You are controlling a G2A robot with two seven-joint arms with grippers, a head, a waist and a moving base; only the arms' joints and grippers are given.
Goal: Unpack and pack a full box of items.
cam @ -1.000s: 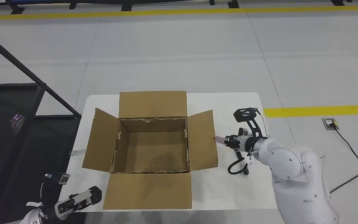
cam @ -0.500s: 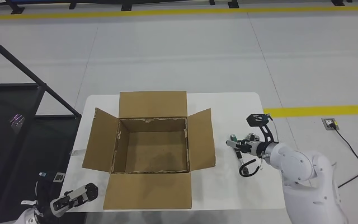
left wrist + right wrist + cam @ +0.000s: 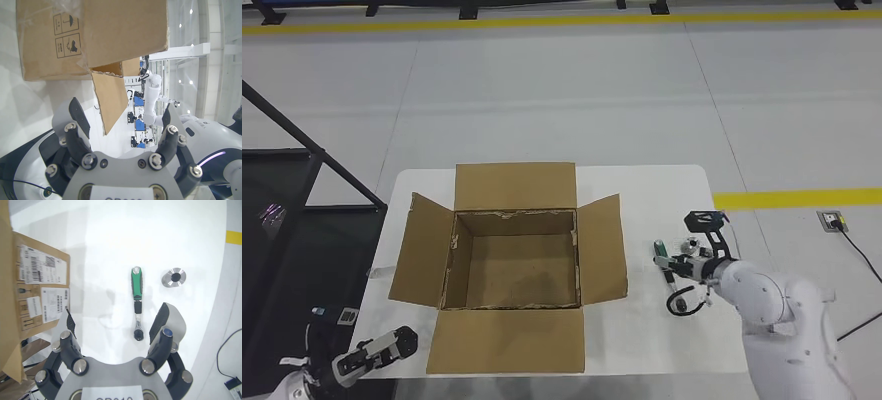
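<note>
Box [image 3: 512, 260] open on counter [image 3: 642, 190]. My right pincer [image 3: 115, 313] spread wide, holding nothing, right of box over green ratchet [image 3: 137, 302]; steel socket [image 3: 174, 277] farther from box. Left pincer [image 3: 121, 106] open too, by box's near corner. Risk: off-centre close skids ratchet into socket, socket rolls.

Pale grey floor [image 3: 542, 90] crossed by yellow lines [image 3: 542, 20].

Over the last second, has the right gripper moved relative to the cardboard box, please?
Yes. The right gripper has drawn back from the cardboard box's right flap, toward the table's right edge.
</note>
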